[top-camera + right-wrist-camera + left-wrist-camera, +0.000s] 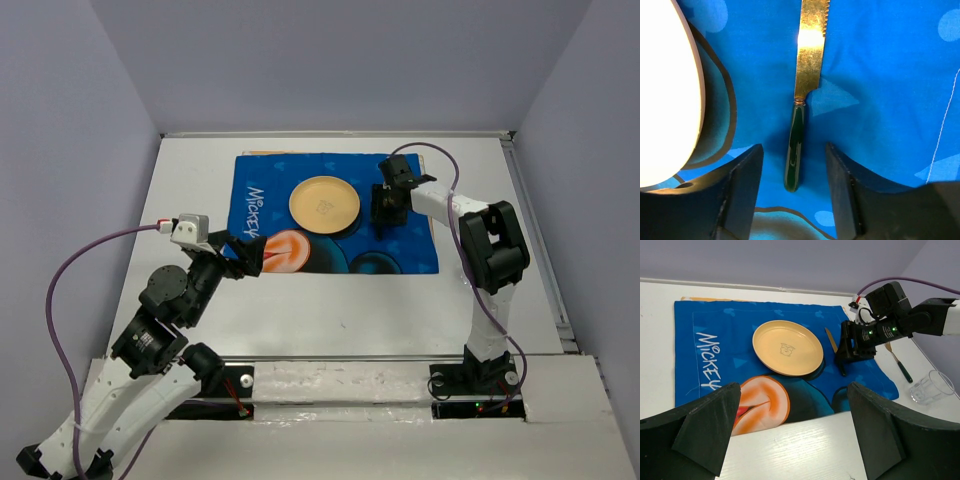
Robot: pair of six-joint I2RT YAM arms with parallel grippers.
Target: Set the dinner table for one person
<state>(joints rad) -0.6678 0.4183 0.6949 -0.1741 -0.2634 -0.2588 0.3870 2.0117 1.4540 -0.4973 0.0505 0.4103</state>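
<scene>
On the white dinner table [350, 310] lies a blue Mickey placemat [400, 255] with a yellow plate [324, 205] on it. A gold knife with a dark green handle [799, 130] rests flat on the cloth just right of the plate [787, 347]. My right gripper [794, 155] hovers low over the handle, jaws open on either side and not touching it. From the left wrist view the knife's blade [830, 339] shows beside the right gripper [852, 347]. My left gripper [794, 390] stands wide open and empty over the placemat's near edge.
A second gold utensil with a dark green handle [900, 362] lies on the bare table right of the placemat, and a clear glass [930, 387] stands nearer than it. Pale lavender walls enclose the table on three sides.
</scene>
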